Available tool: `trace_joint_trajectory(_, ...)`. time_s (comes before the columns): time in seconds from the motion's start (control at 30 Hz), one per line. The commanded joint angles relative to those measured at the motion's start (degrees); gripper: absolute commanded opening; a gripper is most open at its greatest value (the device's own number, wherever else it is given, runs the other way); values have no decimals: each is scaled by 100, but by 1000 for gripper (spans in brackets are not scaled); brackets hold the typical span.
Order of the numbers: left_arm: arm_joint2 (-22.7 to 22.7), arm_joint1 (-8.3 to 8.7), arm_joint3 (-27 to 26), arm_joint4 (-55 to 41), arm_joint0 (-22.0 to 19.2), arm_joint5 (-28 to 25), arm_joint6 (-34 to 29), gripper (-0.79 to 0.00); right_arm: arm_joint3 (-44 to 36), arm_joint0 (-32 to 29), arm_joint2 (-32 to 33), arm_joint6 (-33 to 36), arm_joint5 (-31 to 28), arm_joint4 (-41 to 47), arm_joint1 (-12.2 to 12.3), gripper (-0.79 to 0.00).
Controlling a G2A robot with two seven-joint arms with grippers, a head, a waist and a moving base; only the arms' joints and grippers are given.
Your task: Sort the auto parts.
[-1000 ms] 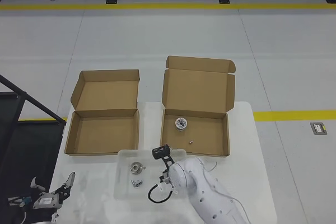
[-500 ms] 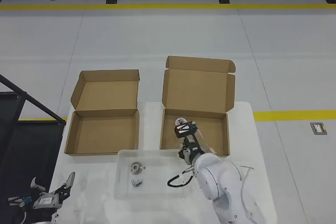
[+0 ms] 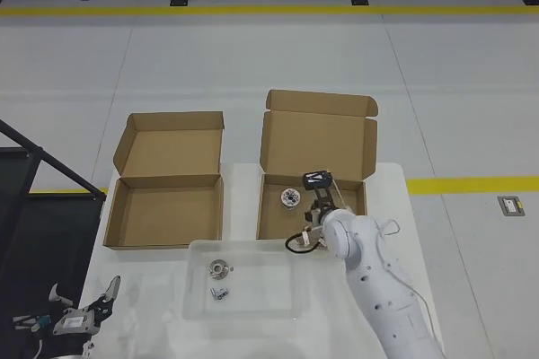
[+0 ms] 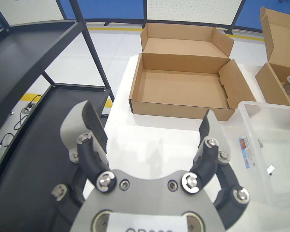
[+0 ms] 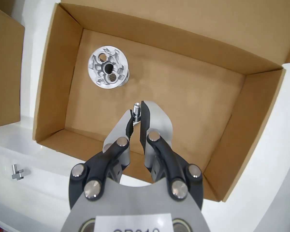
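My right gripper [image 5: 136, 114] is shut on a small threaded bolt [image 5: 136, 111] and hangs over the right cardboard box [image 5: 234, 131], well above its floor. A round metal hub [image 5: 108, 67] lies inside that box, toward its far left corner [image 3: 290, 197]. In the top view the right arm's wrist [image 3: 319, 190] sits over this box [image 3: 366, 215]. The clear plastic tray [image 3: 278, 305] holds a round part [image 3: 219, 267] and a small bracket-like part [image 3: 218, 293]. My left gripper [image 4: 148, 110] is open with nothing in it, high above the table's near left corner [image 3: 85, 314].
An open cardboard box [image 3: 126, 215] with nothing in it stands at the left, seen ahead of the left gripper [image 4: 183, 83]. A black shelf cart [image 3: 27, 224] stands beside the table's left edge. Bare white tabletop [image 3: 395, 269] lies to the right of the tray.
The right arm has swung from above the clear tray to the right and away from me, ending over the right box with the bolt in its fingers. The left arm has stayed still.
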Motion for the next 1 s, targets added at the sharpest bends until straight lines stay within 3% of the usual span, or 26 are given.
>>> trace_joint_trajectory(0.0, 0, 0, 0, 0, 0, 0, 0, 0, 459, 195, -6, -75, -72, 104, -14, -785)
trace_joint_trajectory(0.3, 0, 0, 0, 0, 0, 0, 0, 0, 1836, 810, -339, -415, 48, 293, -167, -785)
trace_joint_trajectory(0.6, 0, 0, 0, 0, 0, 0, 0, 0, 2483, 1079, -398, -701, 2, 505, -230, -782)
trace_joint_trajectory(0.8, 0, 0, 0, 0, 0, 0, 0, 0, 2595, 1129, -397, -820, 79, 553, -241, -622)
trace_joint_trajectory(0.87, 0, 0, 0, 0, 0, 0, 0, 0, 2568, 1106, -395, -892, 117, 577, -244, -591)
trace_joint_trajectory(0.97, 0, 0, 0, 0, 0, 0, 0, 0, 2501, 1090, -392, -866, 128, 578, -239, -610)
